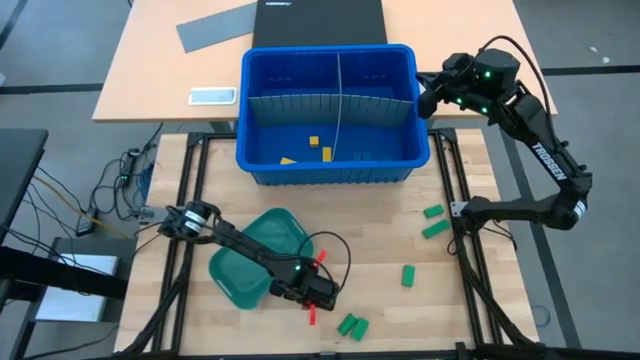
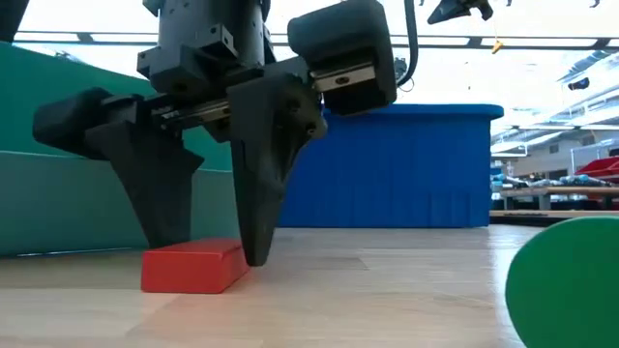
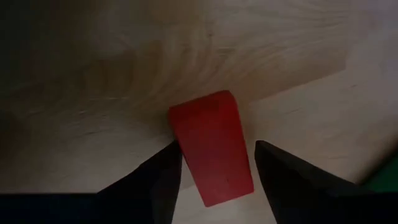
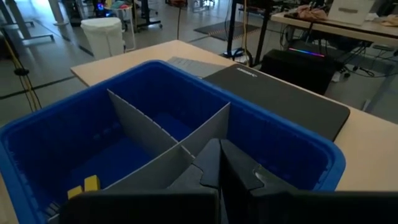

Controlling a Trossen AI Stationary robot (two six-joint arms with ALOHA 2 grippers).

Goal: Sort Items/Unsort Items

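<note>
A red block (image 3: 213, 146) lies flat on the wooden table (image 1: 390, 300), just right of the teal tray (image 1: 255, 250). My left gripper (image 2: 208, 246) points down over it, open, one finger on each long side and both tips down near the tabletop (image 3: 134, 205). The block (image 2: 193, 268) also shows in the low view, and part of it (image 1: 312, 316) in the high view. Several green blocks (image 1: 352, 325) lie loose on the table. Yellow blocks (image 1: 320, 148) lie in the blue bin (image 1: 400, 155). My right gripper (image 1: 428, 100) hangs shut at the bin's right rim. My left gripper's fingers straddle the red block across its width, coming from above. One finger (image 3: 163, 171) stands right against the block's long side (image 3: 179, 146), but I cannot tell whether it touches. The other finger (image 3: 280, 171) stands apart from the block.
The blue bin is split by a grey slotted divider (image 4: 155, 134). Green blocks lie at the right (image 1: 434, 220) and middle (image 1: 408, 275); one looms near the low camera (image 2: 571, 280). A dark mat (image 1: 320, 20) and a grey sheet (image 1: 215, 25) lie on the far desk.
</note>
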